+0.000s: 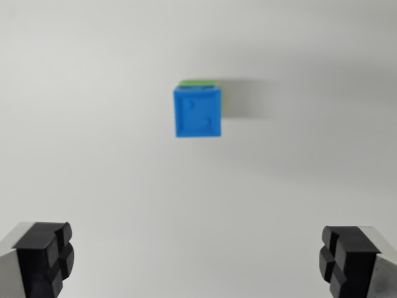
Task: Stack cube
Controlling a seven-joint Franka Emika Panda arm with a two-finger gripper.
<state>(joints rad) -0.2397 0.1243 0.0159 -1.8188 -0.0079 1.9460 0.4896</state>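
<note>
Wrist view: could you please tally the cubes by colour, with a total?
Blue cube: 1
Green cube: 1, only a thin edge showing behind the blue one
Total: 2 cubes

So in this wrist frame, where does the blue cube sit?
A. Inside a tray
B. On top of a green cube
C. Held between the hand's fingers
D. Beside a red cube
B: the blue cube covers a green cube, whose edge peeks out behind it; the hand is open and empty.
</note>
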